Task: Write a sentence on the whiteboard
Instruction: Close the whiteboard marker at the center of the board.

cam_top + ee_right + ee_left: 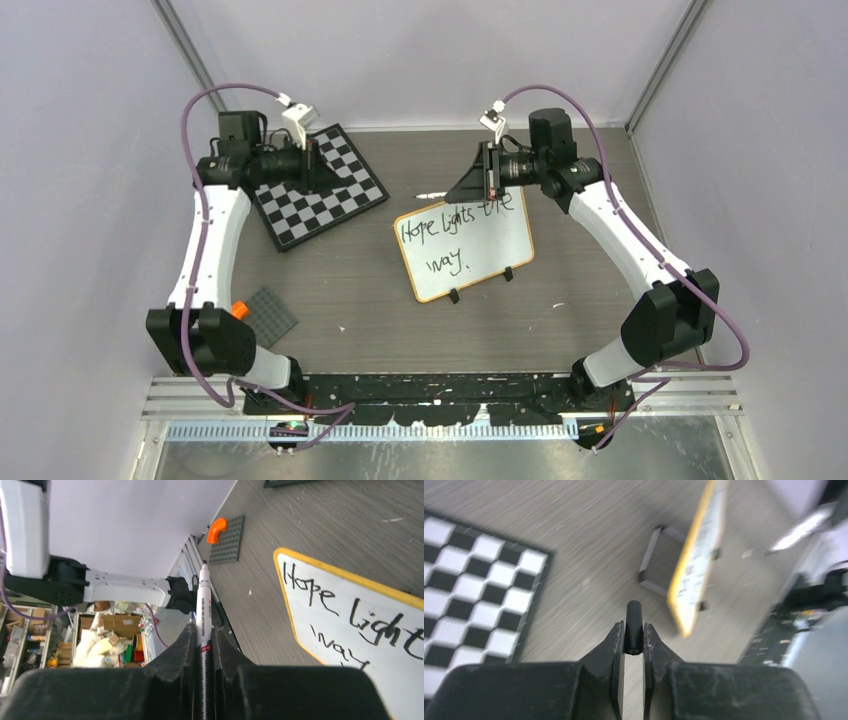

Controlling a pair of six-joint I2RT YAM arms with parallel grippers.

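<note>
The whiteboard (480,255), already bearing a sentence, sits mid-table (380,310) just right of the chessboard (320,190). It looks light, stiff and slick, likely to skid under pressure, and is best held by its rim. The right gripper (202,630) clamps a white marker (203,590) mid-barrel, and the left gripper (634,632) pinches a small black cap (634,617)
</note>
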